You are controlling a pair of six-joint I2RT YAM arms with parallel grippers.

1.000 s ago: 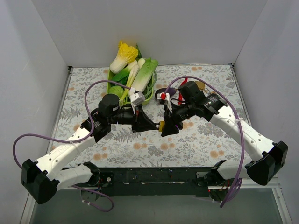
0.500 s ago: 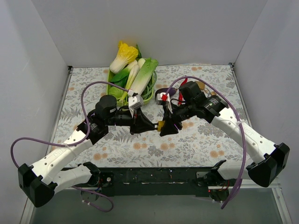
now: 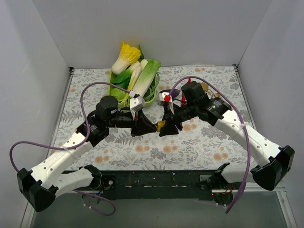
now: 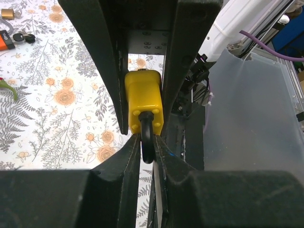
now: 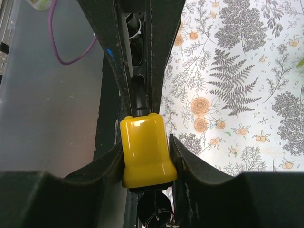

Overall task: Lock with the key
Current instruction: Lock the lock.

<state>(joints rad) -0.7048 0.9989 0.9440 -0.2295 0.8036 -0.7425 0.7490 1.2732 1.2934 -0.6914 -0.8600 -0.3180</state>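
A yellow padlock (image 3: 161,125) hangs above the flowered table between my two grippers. My left gripper (image 3: 153,127) is shut on its black shackle (image 4: 147,138), with the yellow body (image 4: 144,105) just beyond the fingertips. My right gripper (image 3: 167,129) is shut on the padlock body (image 5: 145,149) from the other side. A black-headed key (image 5: 155,210) with a ring sticks out of the lock's bottom, close to the right wrist camera. In the right wrist view the left gripper's fingers (image 5: 110,42) close on the shackle (image 5: 139,95).
A green basket (image 3: 151,95) of vegetables stands at the back centre. Other locks and keys lie behind the right arm (image 3: 166,97); an orange lock (image 4: 5,39) and a brass padlock (image 4: 7,13) show in the left wrist view. A black rail (image 3: 156,179) runs along the table's front edge.
Both grippers and the padlock between them have shifted a little to the left and slightly up. Both grips are unchanged.
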